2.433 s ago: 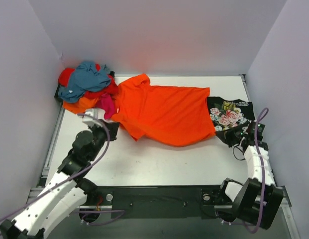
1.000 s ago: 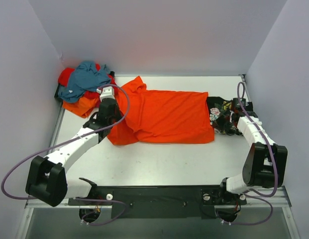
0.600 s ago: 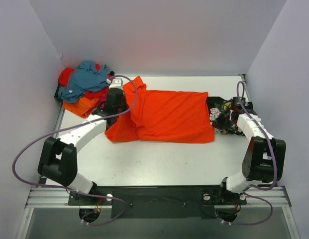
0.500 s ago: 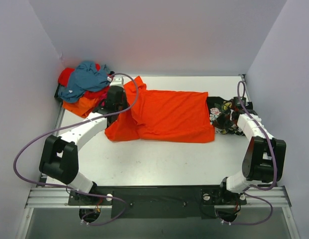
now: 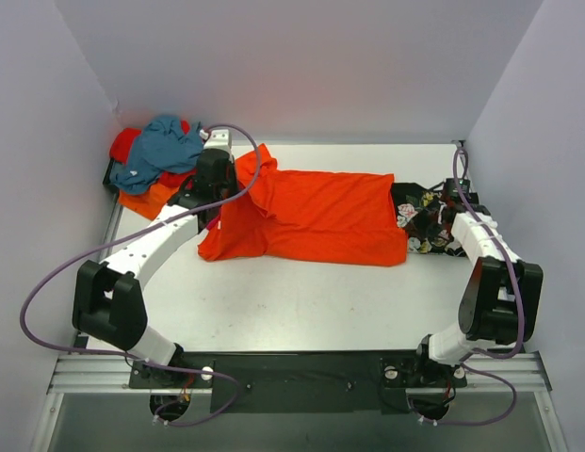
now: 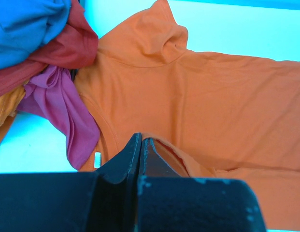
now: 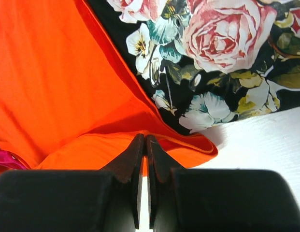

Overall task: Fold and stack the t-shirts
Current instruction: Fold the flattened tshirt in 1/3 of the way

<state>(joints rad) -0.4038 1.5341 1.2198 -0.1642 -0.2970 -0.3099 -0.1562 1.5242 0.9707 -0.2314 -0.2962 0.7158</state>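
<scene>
At opposite ends, left tool [image 6: 140, 137], right tool [image 7: 144, 136] pinch orange t-shirt [image 5: 320, 217].

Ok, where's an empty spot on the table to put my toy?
The wide bare strip of table between the orange shirt and the near edge. Also a thin strip behind that shirt, by the back wall. Crowded: the shirt pile far left, floral shirt right.

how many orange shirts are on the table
2: the spread orange shirt across the middle, and a crumpled orange shirt under the pile in the far left corner. More may be hidden there.
</scene>
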